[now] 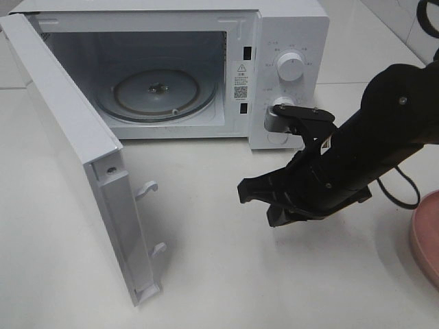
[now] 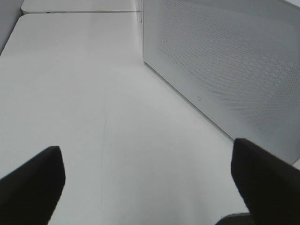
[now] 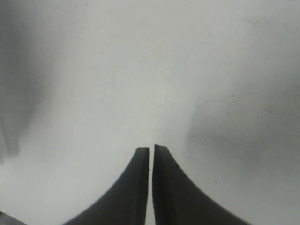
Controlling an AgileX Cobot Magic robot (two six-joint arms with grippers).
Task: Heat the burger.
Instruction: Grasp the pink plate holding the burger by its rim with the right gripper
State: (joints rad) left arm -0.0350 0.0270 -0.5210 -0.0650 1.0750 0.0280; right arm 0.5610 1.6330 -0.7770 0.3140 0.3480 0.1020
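The burger is out of view in every frame. The white microwave point(image 1: 291, 34) stands open at the back, with its glass turntable point(image 1: 156, 92) bare. Its door point(image 1: 65, 130) is swung out to the left. My right gripper point(image 1: 255, 204) hovers over the table in front of the microwave's control panel. In the right wrist view its two fingertips point(image 3: 151, 151) are pressed together with nothing between them. My left gripper point(image 2: 147, 157) is open and empty, with its fingers wide apart. It faces the door's perforated outer face point(image 2: 225, 65).
A pink plate point(image 1: 426, 236) sticks in at the right edge, and what lies on it cannot be seen. Two knobs point(image 1: 291, 67) are on the microwave's panel. Door latch hooks point(image 1: 147, 188) stick out from the door's edge. The right arm's black cable point(image 1: 401, 192) loops nearby.
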